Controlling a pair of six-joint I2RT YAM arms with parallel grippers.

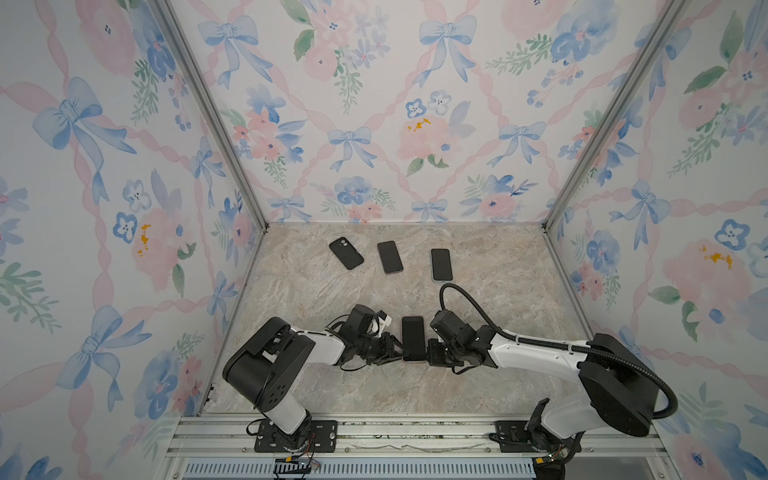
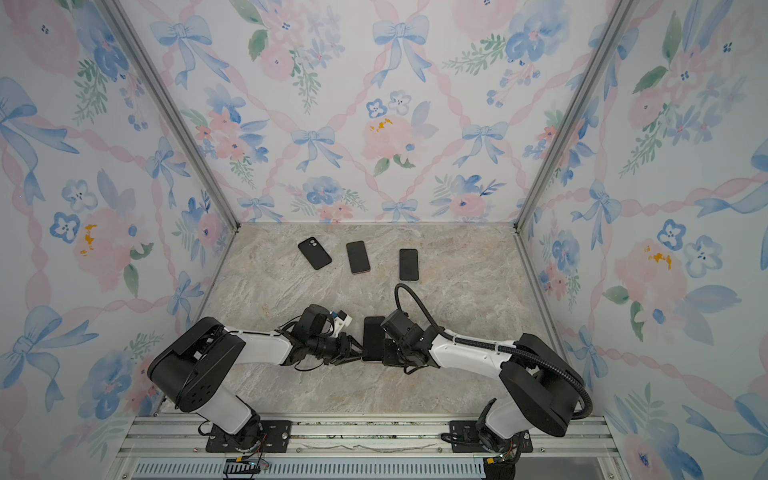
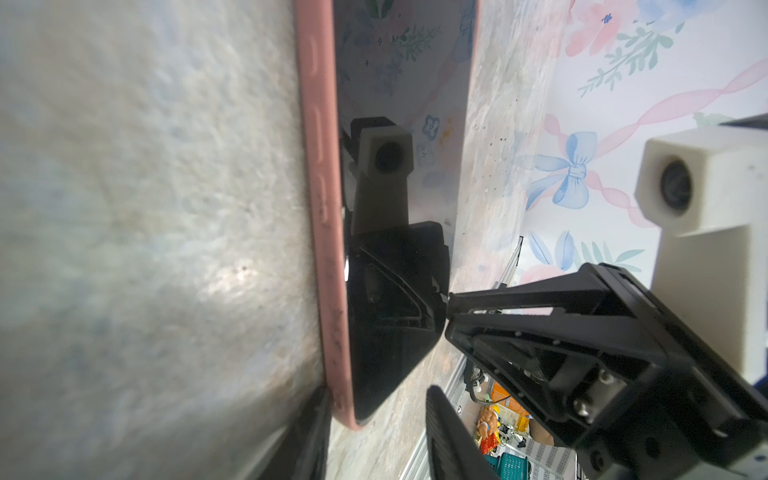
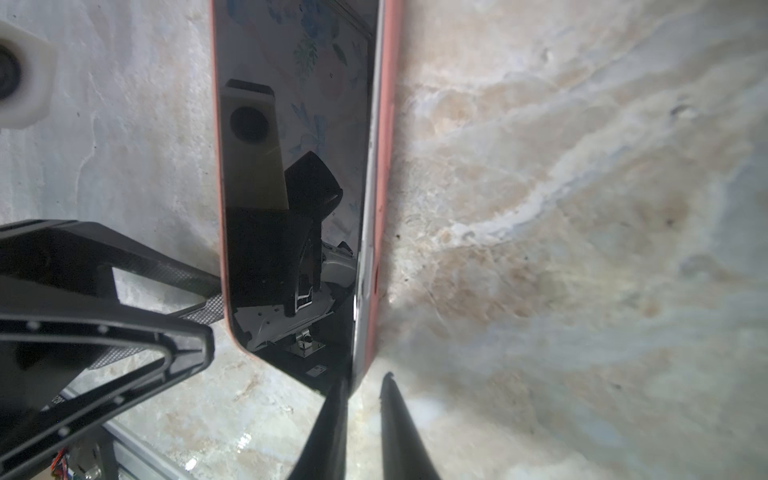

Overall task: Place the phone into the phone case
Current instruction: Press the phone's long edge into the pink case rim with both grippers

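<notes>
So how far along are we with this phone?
Mostly done: the phone lies in the pink case, flush on the left arm's side. In hand: left gripper open at its near corner, right gripper astride the opposite edge. Remaining: the phone's silver edge there stands proud; press it home.

The phone [image 1: 413,338] is a slim dark slab with a glossy black screen. It lies face up and flat on the desk [image 1: 332,386], near the front middle, with its long sides running front to back. Around it sits the phone case [image 3: 316,166], a dusty-pink shell whose rim wraps the edges. In the right wrist view, a thin silver strip of the phone's side shows inside one long rim, so that side looks not quite seated.
</notes>
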